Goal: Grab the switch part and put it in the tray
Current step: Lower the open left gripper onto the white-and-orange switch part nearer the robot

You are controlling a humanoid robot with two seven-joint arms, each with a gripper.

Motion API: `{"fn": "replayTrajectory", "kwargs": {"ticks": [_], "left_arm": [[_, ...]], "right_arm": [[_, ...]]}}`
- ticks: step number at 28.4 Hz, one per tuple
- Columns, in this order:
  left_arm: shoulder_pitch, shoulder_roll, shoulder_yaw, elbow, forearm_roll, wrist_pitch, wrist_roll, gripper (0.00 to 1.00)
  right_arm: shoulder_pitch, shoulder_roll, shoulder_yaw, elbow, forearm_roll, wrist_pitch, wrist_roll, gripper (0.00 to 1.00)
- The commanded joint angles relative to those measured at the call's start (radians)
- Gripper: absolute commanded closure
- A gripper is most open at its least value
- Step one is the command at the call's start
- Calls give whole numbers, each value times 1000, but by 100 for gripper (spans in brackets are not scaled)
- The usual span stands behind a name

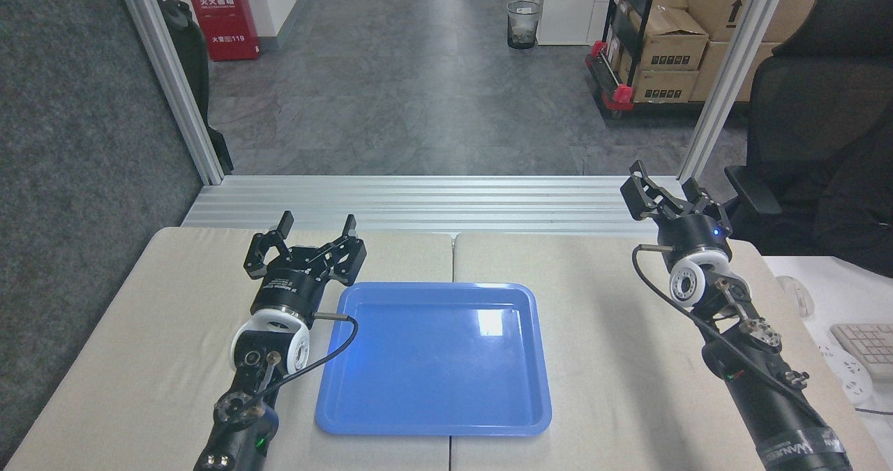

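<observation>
I cannot find the switch part anywhere on the surface (600,359) or in the bare blue tray (432,359), and with both my left gripper (315,225) and right gripper (663,188) holding fingers wide and empty, I would probably pinch its light, stiff, slippery body.

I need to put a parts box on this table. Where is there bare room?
The widest bare patch lies between the blue tray and the right arm. Another runs along the far edge, between the left gripper and the right gripper. The tray itself holds nothing. Tightest is the strip where the left arm borders the tray.
</observation>
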Motion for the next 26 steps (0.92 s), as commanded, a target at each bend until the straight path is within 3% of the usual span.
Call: {"fn": "replayTrajectory", "kwargs": {"ticks": [1,8,12,19,26], "left_arm": [[62,128,6,35,2,-7,8,0],[55,152,6,76,2,-16,41,0],[99,171,6,75,-5,-70,40,0],[160,187,2,93,-11,-76,41,0],[136,214,-1,222,-18,-78,80,0]], "right_arm": [[1,0,0,0,0,0,0,1],[0,0,0,0,0,0,0,1],[-1,0,0,0,0,0,0,1],[1,0,0,0,0,0,0,1],[1,0,0,0,0,0,0,1]]}}
